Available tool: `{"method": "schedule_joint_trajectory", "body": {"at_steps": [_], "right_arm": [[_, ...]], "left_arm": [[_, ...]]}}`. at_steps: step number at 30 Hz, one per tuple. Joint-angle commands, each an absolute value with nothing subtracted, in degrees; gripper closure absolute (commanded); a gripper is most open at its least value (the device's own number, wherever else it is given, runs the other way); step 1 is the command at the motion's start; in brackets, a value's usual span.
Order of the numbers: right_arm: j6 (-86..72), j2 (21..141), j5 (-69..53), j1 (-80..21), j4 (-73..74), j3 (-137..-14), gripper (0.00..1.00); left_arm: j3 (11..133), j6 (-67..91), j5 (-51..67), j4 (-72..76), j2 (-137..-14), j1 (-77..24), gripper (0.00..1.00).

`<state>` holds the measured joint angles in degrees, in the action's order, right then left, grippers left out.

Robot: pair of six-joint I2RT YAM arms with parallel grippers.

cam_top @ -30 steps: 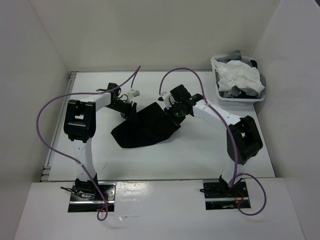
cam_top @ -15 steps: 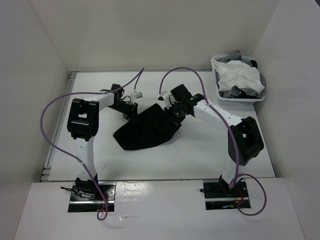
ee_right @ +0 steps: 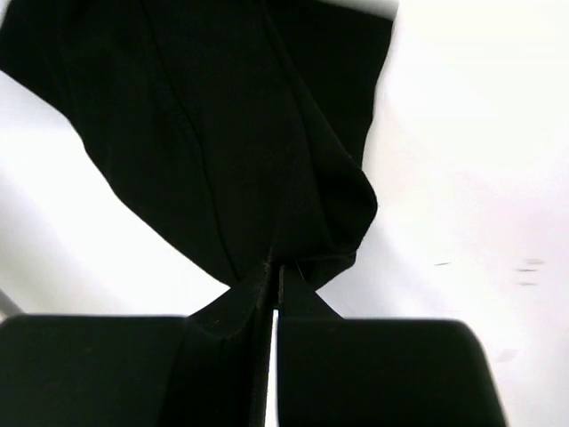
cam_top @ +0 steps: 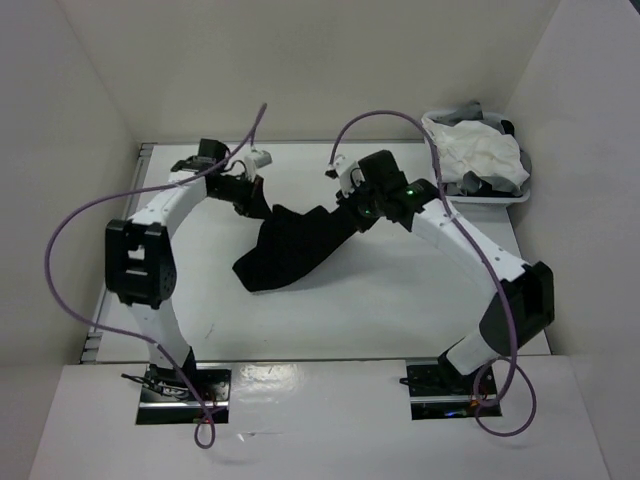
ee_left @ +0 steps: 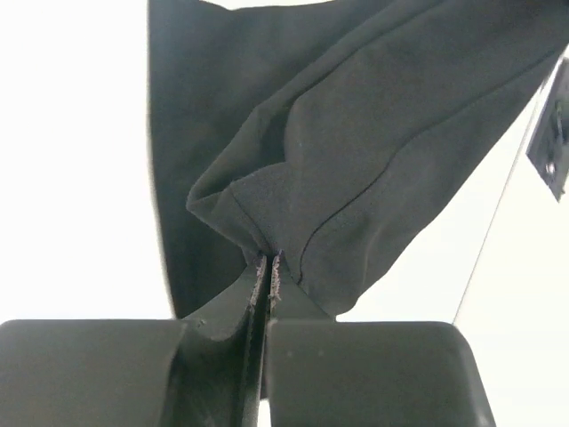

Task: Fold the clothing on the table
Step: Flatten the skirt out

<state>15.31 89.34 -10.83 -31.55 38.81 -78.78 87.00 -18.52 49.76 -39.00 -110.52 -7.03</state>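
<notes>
The black clothing (cam_top: 295,250) hangs in a sagging band above the white table (cam_top: 390,300), its lower end trailing toward the front left. My left gripper (cam_top: 262,205) is shut on the garment's far-left corner, and in the left wrist view the fabric (ee_left: 356,133) fans out from the pinched gripper tips (ee_left: 268,260). My right gripper (cam_top: 350,212) is shut on the far-right corner. From the right wrist the cloth (ee_right: 222,133) droops away from that gripper (ee_right: 276,267), folded over at the pinch.
A small white basket (cam_top: 447,188) stands at the back right of the table, holding a white garment (cam_top: 482,152) and grey cloth. White walls enclose the table at the left, back and right. Purple cables arc over both arms.
The left gripper has shut on the garment's corner. Both grippers have risen and moved back, lifting the far edge of the clothing off the table and leaving it slack between them.
</notes>
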Motion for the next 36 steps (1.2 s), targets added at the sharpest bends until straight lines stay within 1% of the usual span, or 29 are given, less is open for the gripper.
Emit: {"method": "schedule_joint_trajectory", "body": {"at_steps": [1, 3, 10, 16, 17, 20, 21, 25, 29, 33, 36], "right_arm": [[16.7, 80.7, -7.31, -31.2, 39.46, -84.72, 1.0], [17.23, 79.11, -7.29, -31.2, 39.46, -85.25, 1.0], [17.23, 71.9, -7.29, -31.72, 38.85, -85.25, 1.0], [18.45, 63.56, -17.21, -31.73, 41.57, -87.62, 1.0], [18.46, 61.2, -19.23, -31.21, 41.57, -87.63, 0.99], [18.98, 57.93, -27.22, -29.1, 42.88, -87.63, 0.99], [18.98, 56.01, -31.25, -28.57, 42.89, -87.63, 0.98], [18.98, 54.05, -38.4, -26.46, 43.42, -84.92, 0.97], [18.46, 53.53, -38.94, -26.46, 41.41, -79.9, 0.97], [17.93, 54.84, -38.94, -26.46, 39.21, -74.63, 0.97], [17.32, 57.03, -38.94, -26.46, 38.42, -73.22, 0.97]], "left_arm": [[90.35, -14.78, 50.8, -37.36, -97.34, -5.54, 1.0], [88.69, -14.15, 50.1, -36.66, -93.27, -5.54, 1.0], [85.08, -9.23, 44.4, -33.22, -73.32, -5.54, 1.0], [80.87, -6.42, 42.28, -30.59, -56.1, -5.54, 1.0], [80.86, -8.07, 42.28, -32.07, -52.16, -5.02, 1.0], [82.0, -10.37, 45.7, -36.11, -47.31, -3.7, 1.0], [82.0, -10.37, 46.75, -36.64, -46.24, -3.69, 1.0], [77.01, -10.99, 51.67, -37.18, -42.28, -1.24, 1.0], [70.24, -10.99, 52.82, -37.18, -41.04, -0.7, 1.0], [66.9, -10.99, 54.05, -36.66, -41.65, -0.7, 1.0], [65.66, -10.99, 54.05, -36.65, -43.84, -1.75, 1.0]]}}
